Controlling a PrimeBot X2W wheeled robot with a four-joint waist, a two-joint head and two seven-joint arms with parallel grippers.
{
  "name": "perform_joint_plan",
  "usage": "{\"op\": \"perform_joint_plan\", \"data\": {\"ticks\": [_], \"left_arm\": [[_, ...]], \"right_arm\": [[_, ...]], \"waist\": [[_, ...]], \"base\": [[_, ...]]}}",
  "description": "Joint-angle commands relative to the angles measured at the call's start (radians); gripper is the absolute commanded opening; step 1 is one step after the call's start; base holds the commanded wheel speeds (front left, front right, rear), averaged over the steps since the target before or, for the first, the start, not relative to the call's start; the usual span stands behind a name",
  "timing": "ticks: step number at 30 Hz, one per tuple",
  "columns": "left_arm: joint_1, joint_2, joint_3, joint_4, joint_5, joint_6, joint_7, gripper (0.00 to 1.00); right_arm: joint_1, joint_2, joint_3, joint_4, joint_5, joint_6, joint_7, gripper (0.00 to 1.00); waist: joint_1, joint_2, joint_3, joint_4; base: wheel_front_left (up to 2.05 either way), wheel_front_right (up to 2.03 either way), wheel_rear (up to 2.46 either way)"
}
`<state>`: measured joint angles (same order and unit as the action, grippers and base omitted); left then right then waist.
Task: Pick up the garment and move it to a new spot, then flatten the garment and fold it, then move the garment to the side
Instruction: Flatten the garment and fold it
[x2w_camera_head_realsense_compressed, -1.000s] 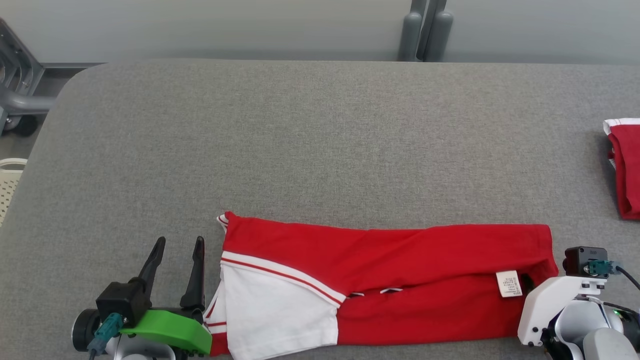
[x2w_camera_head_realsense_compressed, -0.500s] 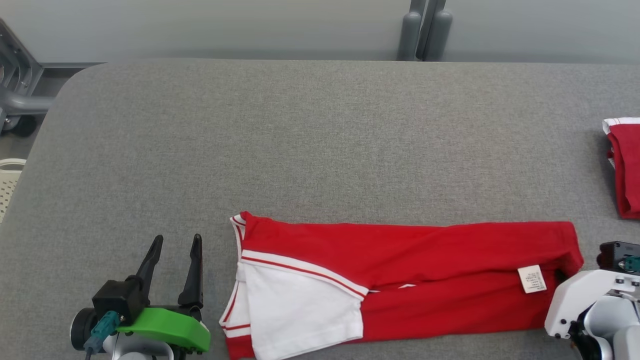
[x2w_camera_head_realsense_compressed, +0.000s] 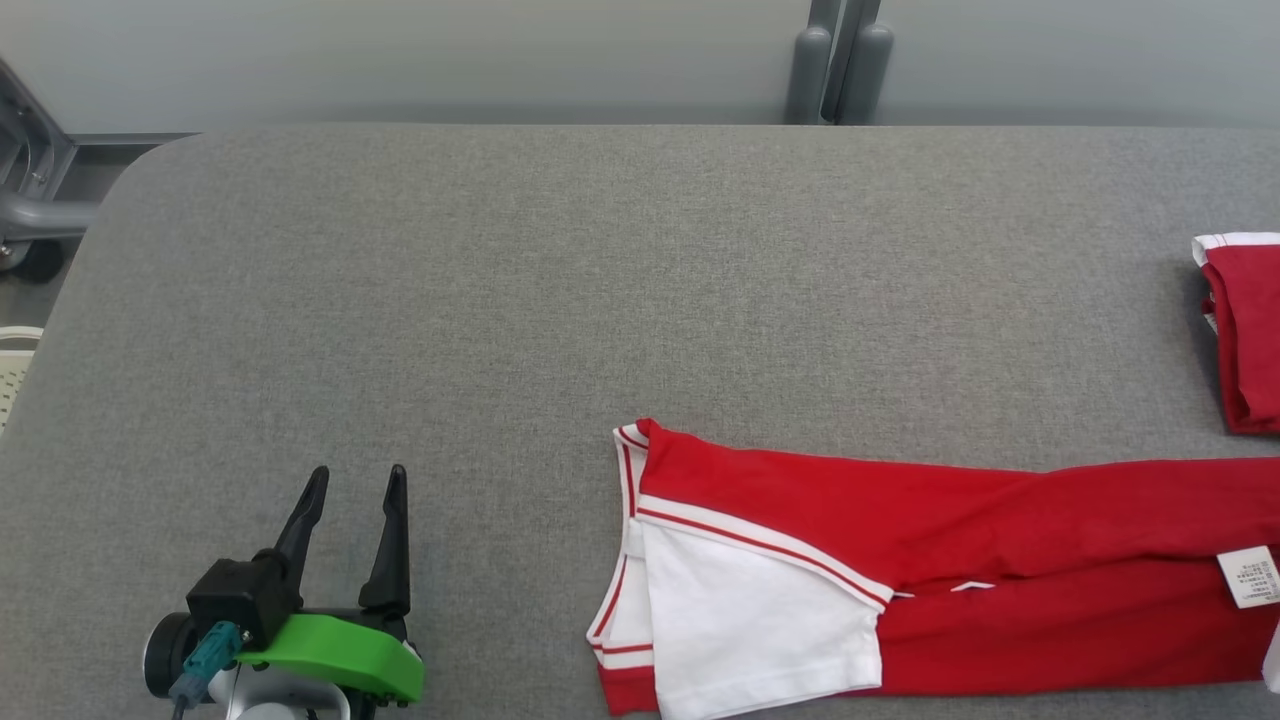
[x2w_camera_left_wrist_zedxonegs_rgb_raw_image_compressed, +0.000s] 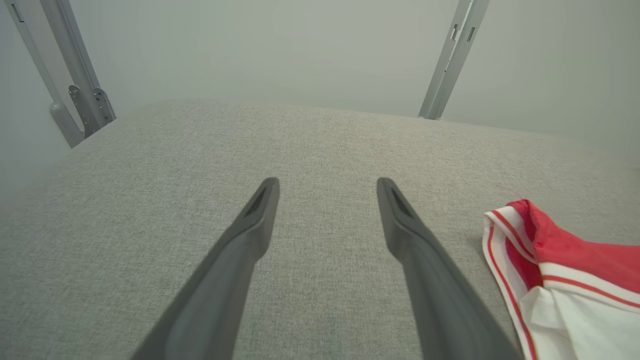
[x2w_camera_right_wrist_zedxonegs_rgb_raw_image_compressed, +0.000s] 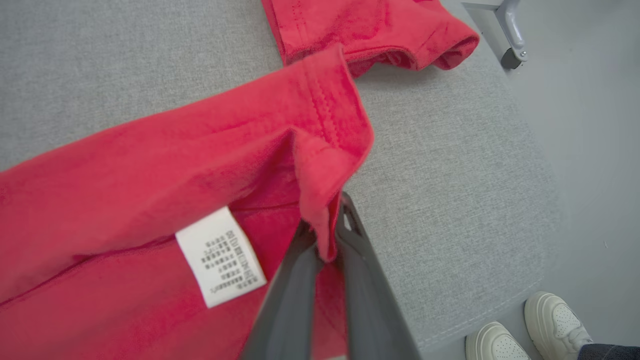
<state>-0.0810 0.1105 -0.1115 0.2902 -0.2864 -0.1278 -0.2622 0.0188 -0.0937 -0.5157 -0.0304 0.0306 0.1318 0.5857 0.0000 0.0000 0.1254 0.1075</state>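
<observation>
The garment (x2w_camera_head_realsense_compressed: 950, 520) is red with a white sleeve and red-and-white trim. It lies in a long folded strip along the table's front edge and runs off the head view's right side. My right gripper (x2w_camera_right_wrist_zedxonegs_rgb_raw_image_compressed: 327, 225) is shut on the red hem next to the white care label (x2w_camera_right_wrist_zedxonegs_rgb_raw_image_compressed: 220, 255), with the fabric (x2w_camera_right_wrist_zedxonegs_rgb_raw_image_compressed: 175, 165) lifted in a ridge there. My left gripper (x2w_camera_head_realsense_compressed: 358, 470) stands open at the lower left, well apart from the garment's collar end. Between its fingers (x2w_camera_left_wrist_zedxonegs_rgb_raw_image_compressed: 327, 182) is bare table, and the trimmed corner of the garment (x2w_camera_left_wrist_zedxonegs_rgb_raw_image_compressed: 565, 250) lies off to its right.
The grey padded table (x2w_camera_head_realsense_compressed: 500, 300) is bare across its middle and left. A second red garment (x2w_camera_head_realsense_compressed: 1250, 330) lies folded at the right edge, just beyond the held hem (x2w_camera_right_wrist_zedxonegs_rgb_raw_image_compressed: 370, 25). A person's white shoes (x2w_camera_right_wrist_zedxonegs_rgb_raw_image_compressed: 525, 330) stand by the table's right corner. A metal frame (x2w_camera_head_realsense_compressed: 30, 190) is at the far left.
The garment has slid well to the right along the front edge. My right gripper has shut on its hem and passed out of the head view. The left gripper has stayed put.
</observation>
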Motion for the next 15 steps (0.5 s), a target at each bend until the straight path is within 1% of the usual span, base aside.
{"op": "perform_joint_plan", "data": {"ticks": [1,4,6,8,11,13,14,15], "left_arm": [[0.004,0.000,0.002,-0.005,0.001,-0.004,-0.003,1.00],[0.005,-0.002,0.003,-0.006,0.001,-0.004,-0.003,1.00],[0.006,-0.003,0.001,-0.005,0.003,-0.004,-0.003,1.00],[0.007,-0.004,-0.002,-0.004,0.003,-0.004,-0.003,1.00],[0.004,-0.005,-0.007,0.000,0.000,-0.004,-0.003,1.00],[0.000,-0.006,-0.009,0.003,-0.002,-0.004,-0.003,1.00],[0.000,-0.006,-0.009,0.003,-0.002,-0.004,-0.003,1.00],[-0.003,-0.007,-0.011,0.004,-0.002,-0.004,-0.003,1.00]], "right_arm": [[0.023,-0.007,-0.011,-0.045,-0.009,-0.002,0.023,0.00],[0.043,-0.001,0.017,-0.104,0.015,-0.002,0.058,0.00],[0.055,0.002,0.069,-0.144,0.038,-0.002,0.089,0.00],[0.061,0.000,0.135,-0.182,0.065,-0.002,0.116,0.00],[0.058,-0.001,0.264,-0.233,0.122,-0.002,0.148,0.00],[0.042,-0.014,0.356,-0.252,0.147,-0.002,0.163,0.00],[0.042,-0.014,0.356,-0.252,0.147,-0.002,0.163,0.00],[0.032,-0.018,0.404,-0.257,0.158,-0.002,0.171,0.00]], "waist": [[0.0000,0.0000,-0.002,-0.003],[0.0000,0.0000,-0.005,-0.007],[0.0000,0.0000,-0.008,-0.009],[0.0000,0.0000,-0.010,-0.011],[0.0000,0.0000,-0.014,-0.011],[0.0000,0.0000,-0.016,-0.009],[0.0000,0.0000,-0.016,-0.009],[0.0000,0.0000,-0.016,-0.007]], "base": [[0.00,0.00,0.00],[0.00,0.00,0.00],[0.00,0.00,0.00],[0.00,0.00,0.00],[0.00,0.00,0.00],[0.00,0.00,0.00],[0.00,0.00,0.00],[0.00,0.00,0.00]]}}
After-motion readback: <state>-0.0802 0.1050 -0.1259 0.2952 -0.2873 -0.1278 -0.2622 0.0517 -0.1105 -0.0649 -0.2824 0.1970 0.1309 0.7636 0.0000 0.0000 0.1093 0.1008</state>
